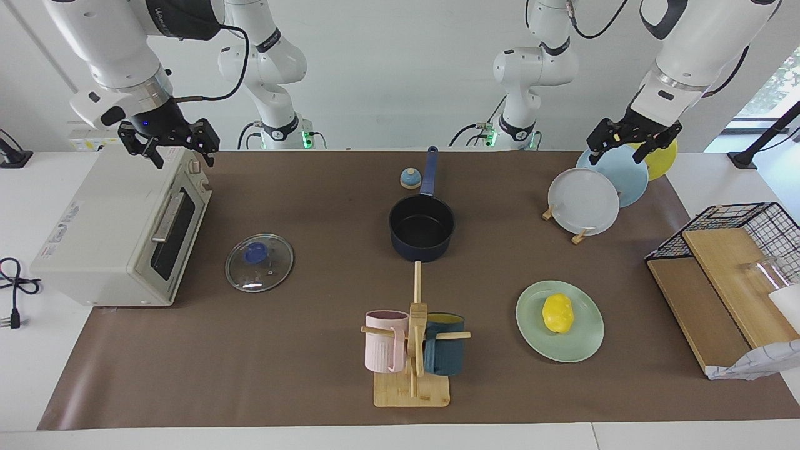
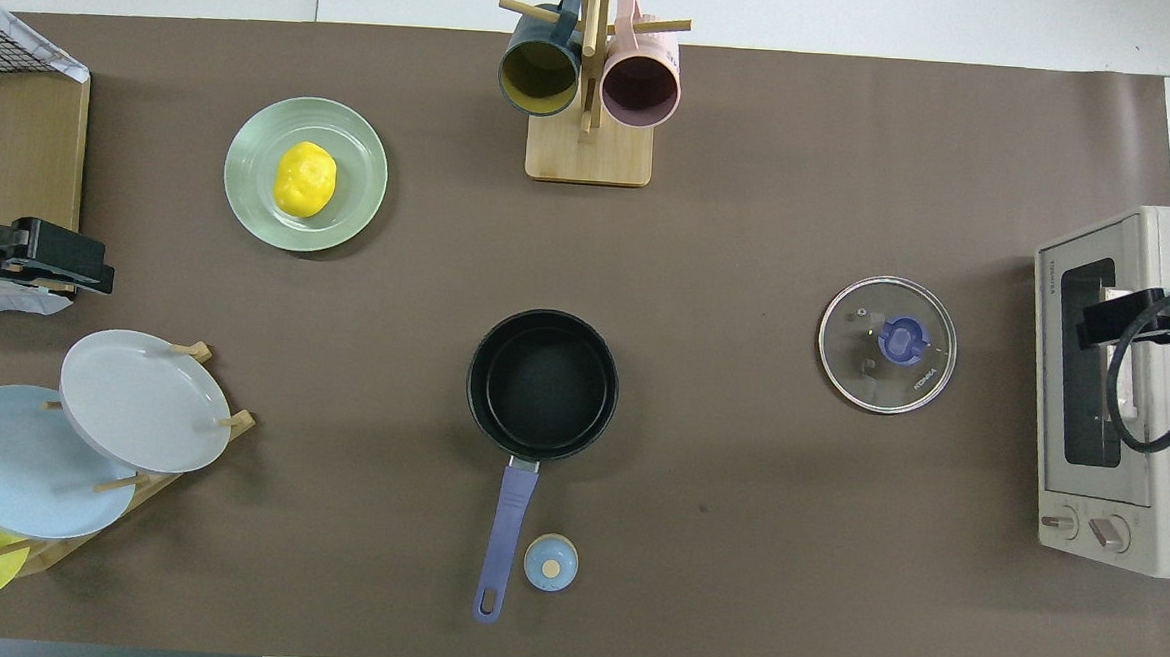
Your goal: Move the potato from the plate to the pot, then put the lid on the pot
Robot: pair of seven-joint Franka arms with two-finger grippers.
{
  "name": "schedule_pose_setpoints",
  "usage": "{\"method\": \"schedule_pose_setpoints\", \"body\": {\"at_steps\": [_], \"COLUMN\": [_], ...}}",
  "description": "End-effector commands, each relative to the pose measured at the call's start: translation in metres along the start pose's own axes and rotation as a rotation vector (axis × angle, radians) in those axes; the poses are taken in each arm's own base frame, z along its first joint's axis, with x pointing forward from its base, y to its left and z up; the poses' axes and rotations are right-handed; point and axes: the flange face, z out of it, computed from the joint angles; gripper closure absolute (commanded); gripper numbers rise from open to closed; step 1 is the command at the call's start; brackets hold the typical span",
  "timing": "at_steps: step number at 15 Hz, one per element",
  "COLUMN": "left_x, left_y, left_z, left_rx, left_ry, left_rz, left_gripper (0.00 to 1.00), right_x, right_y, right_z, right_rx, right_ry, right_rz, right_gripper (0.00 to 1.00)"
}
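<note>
The yellow potato (image 1: 557,312) lies on the mint-green plate (image 1: 584,347), toward the left arm's end of the table; both also show in the overhead view, the potato (image 2: 304,179) on the plate (image 2: 251,201). The dark blue pot (image 1: 422,228) stands empty mid-table, its handle pointing toward the robots; it also shows in the overhead view (image 2: 542,384). The glass lid (image 1: 259,262) with a blue knob lies flat toward the right arm's end, also in the overhead view (image 2: 887,344). My left gripper (image 1: 619,156) hangs open near the plate rack. My right gripper (image 1: 181,161) hangs open over the toaster oven.
A toaster oven (image 1: 119,237) stands at the right arm's end. A rack of upright plates (image 1: 584,200) and a wire basket with boards (image 1: 731,275) are at the left arm's end. A mug tree (image 1: 412,344) stands farther out than the pot. A small bell (image 1: 410,179) sits beside the pot handle.
</note>
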Motion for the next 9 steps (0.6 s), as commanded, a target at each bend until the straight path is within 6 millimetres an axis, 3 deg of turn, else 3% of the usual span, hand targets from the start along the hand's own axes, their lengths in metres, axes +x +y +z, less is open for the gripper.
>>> {"method": "schedule_pose_setpoints", "body": {"at_steps": [1,9], "left_x": [-0.0020,0.0048], "left_y": [-0.0031,0.0022], "left_z": [-0.0032,-0.0032], "left_rx": [0.002,-0.008], "left_ry": [-0.002,0.045], "left_rz": [0.007,0.016], "left_gripper": [0.00,0.00], "right_x": [-0.0054,-0.0054], "right_y": [0.0021,0.0021], "right_z": [-0.0011,-0.0011], "right_rx": [0.021,0.021], "right_ry": [-0.007,-0.007], "right_rz": [0.006,0.006], "right_gripper": [0.00,0.00]}}
